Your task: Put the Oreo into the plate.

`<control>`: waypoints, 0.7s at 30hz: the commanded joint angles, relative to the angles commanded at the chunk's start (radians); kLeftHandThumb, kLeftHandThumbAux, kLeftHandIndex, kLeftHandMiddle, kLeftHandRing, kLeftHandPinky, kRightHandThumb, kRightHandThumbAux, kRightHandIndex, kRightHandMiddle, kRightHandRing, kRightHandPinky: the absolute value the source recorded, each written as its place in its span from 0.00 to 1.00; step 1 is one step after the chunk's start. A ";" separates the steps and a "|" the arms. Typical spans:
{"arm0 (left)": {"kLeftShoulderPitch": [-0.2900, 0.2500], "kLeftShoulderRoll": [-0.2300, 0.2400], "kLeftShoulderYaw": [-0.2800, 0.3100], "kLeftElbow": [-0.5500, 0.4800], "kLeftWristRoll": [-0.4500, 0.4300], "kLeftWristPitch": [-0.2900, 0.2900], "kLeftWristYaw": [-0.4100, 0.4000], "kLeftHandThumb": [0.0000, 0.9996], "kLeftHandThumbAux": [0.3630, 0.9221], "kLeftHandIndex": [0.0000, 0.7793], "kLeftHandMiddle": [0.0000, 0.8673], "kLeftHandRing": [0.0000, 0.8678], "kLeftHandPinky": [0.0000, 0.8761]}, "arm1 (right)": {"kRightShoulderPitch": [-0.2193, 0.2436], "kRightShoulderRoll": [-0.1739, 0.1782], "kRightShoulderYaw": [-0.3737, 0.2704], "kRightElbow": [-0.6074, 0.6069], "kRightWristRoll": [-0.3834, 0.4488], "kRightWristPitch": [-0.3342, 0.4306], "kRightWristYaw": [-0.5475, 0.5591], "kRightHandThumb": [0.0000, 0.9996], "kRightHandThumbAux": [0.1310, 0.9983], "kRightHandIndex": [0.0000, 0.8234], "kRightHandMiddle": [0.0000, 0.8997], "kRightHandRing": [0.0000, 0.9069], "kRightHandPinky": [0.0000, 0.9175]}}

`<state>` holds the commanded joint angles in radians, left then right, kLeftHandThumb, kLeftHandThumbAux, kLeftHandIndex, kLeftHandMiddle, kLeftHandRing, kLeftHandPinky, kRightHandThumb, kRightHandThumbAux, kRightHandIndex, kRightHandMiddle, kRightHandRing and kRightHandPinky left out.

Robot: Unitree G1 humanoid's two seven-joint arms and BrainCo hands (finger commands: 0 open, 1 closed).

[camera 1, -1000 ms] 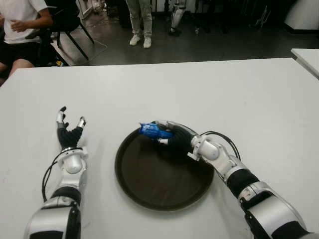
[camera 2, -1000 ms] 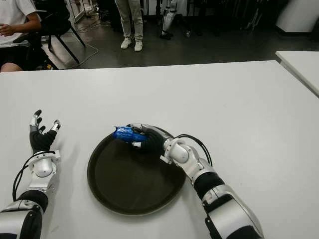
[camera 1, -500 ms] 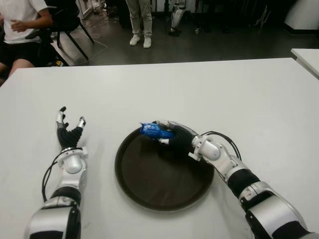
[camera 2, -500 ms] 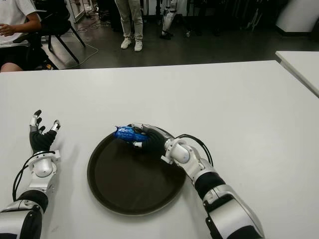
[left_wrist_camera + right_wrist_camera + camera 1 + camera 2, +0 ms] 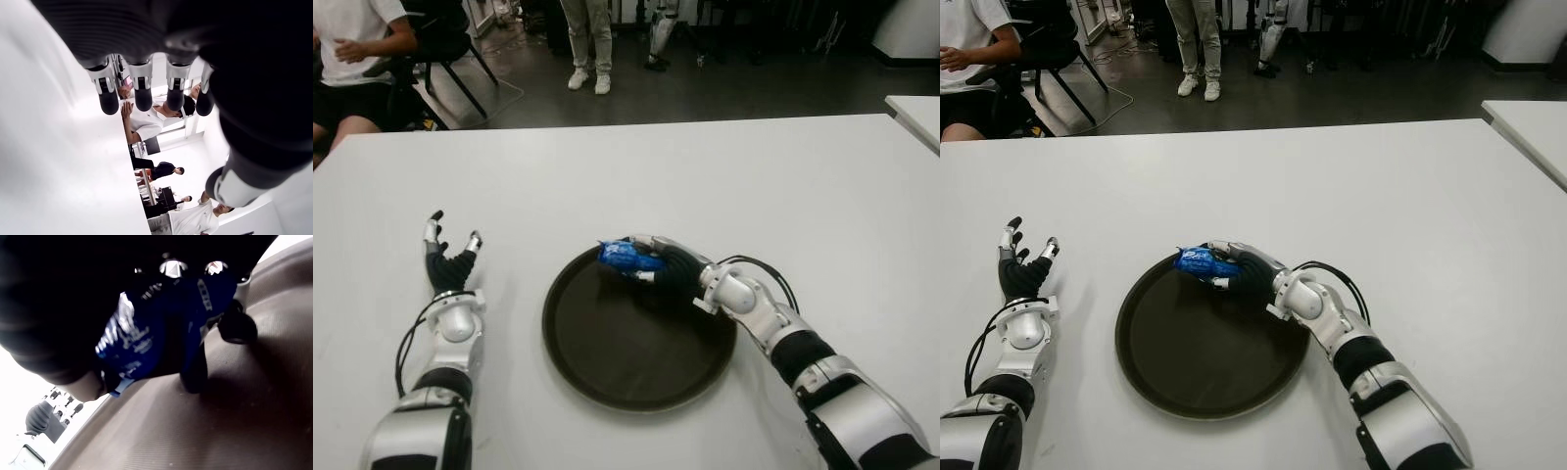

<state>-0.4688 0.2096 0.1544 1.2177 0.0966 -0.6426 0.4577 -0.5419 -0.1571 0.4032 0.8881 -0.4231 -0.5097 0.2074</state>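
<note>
My right hand (image 5: 651, 266) is shut on a blue Oreo packet (image 5: 626, 257) and holds it just over the far rim of the round dark plate (image 5: 617, 362). Close up in the right wrist view, the Oreo packet (image 5: 161, 328) sits inside curled fingers (image 5: 237, 325), just above the plate's brown surface (image 5: 220, 431). To the left of the plate is my left hand (image 5: 448, 257), idle with its fingers spread and nothing in it. The left wrist view shows its fingertips (image 5: 142, 98) apart over the white table.
The white table (image 5: 754, 186) stretches all around the plate. A second table corner (image 5: 915, 113) shows at the far right. Beyond the far edge, a seated person (image 5: 357, 59) is at the left and a standing person's legs (image 5: 587, 44) are behind.
My right hand with the Oreo packet has shifted slightly right and away along the plate's far rim. The left hand has not moved.
</note>
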 joint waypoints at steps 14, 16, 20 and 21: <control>-0.001 -0.001 0.006 -0.002 -0.008 0.001 0.001 0.00 0.68 0.05 0.05 0.02 0.03 | 0.048 -0.073 -0.005 -0.124 0.013 0.018 0.078 0.85 0.63 0.50 0.58 0.93 0.92; -0.001 -0.002 0.008 -0.003 -0.009 0.003 0.000 0.00 0.69 0.05 0.04 0.02 0.03 | 0.056 -0.077 -0.007 -0.139 0.015 0.019 0.081 0.85 0.63 0.50 0.58 0.94 0.93; -0.001 -0.002 0.006 -0.003 -0.009 0.002 -0.003 0.00 0.71 0.07 0.05 0.03 0.03 | 0.075 -0.092 -0.012 -0.183 0.022 0.020 0.095 0.85 0.63 0.50 0.58 0.94 0.93; 0.000 -0.002 0.006 -0.003 -0.008 0.002 -0.003 0.00 0.72 0.07 0.05 0.03 0.03 | 0.080 -0.096 -0.014 -0.195 0.025 0.019 0.098 0.85 0.63 0.50 0.58 0.94 0.93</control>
<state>-0.4692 0.2076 0.1600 1.2150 0.0884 -0.6404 0.4545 -0.4618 -0.2533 0.3895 0.6933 -0.3984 -0.4911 0.3053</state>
